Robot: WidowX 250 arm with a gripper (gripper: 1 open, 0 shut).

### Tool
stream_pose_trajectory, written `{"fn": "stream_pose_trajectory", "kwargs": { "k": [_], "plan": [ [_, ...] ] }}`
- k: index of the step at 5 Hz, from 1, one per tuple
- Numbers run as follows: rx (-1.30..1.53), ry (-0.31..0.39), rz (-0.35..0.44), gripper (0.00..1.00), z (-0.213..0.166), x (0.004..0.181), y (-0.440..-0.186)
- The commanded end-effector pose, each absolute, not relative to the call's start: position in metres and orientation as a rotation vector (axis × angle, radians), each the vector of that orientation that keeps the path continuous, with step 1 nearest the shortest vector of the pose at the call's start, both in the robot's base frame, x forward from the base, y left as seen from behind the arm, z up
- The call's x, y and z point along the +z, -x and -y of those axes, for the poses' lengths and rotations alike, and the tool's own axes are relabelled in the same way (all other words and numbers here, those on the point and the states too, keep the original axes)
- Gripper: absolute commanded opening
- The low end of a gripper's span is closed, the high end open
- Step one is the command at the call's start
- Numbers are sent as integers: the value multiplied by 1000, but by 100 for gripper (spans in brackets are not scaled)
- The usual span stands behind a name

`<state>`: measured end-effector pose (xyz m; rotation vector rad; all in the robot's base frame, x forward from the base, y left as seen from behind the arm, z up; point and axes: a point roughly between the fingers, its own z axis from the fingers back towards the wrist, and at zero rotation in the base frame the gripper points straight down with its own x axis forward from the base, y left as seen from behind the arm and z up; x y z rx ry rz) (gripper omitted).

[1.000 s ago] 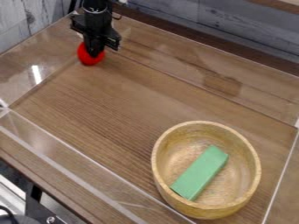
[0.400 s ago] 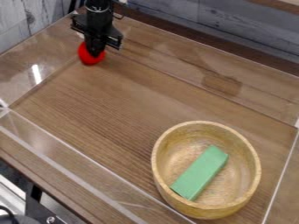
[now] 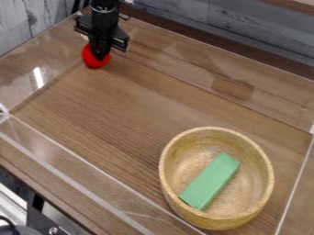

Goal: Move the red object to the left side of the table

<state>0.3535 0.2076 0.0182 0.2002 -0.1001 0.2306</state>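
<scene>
Fingers [image 3: 109, 45] pinch red object [image 3: 94, 58]; bowl [image 3: 218, 132] holds green block [image 3: 211, 181].

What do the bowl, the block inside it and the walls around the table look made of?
Bowl: wood or bamboo, light tan with a smooth, faintly glossy rim. Block: uniform flat green, matte, probably plastic or painted wood; cannot tell which. Walls: clear plastic, likely acrylic, see-through with bright reflections.

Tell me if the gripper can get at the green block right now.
Probably yes: the green block lies uncovered in the open bowl across bare table, though the gripper is down at the red object.
</scene>
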Motion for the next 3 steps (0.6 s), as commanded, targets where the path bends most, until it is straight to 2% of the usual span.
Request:
{"fn": "stream_pose_trajectory", "kwargs": {
  "k": [1, 3],
  "plan": [
    [279, -183, 53, 0, -211, 8, -342],
    [316, -169, 23, 0, -215, 11, -335]
  ]
}}
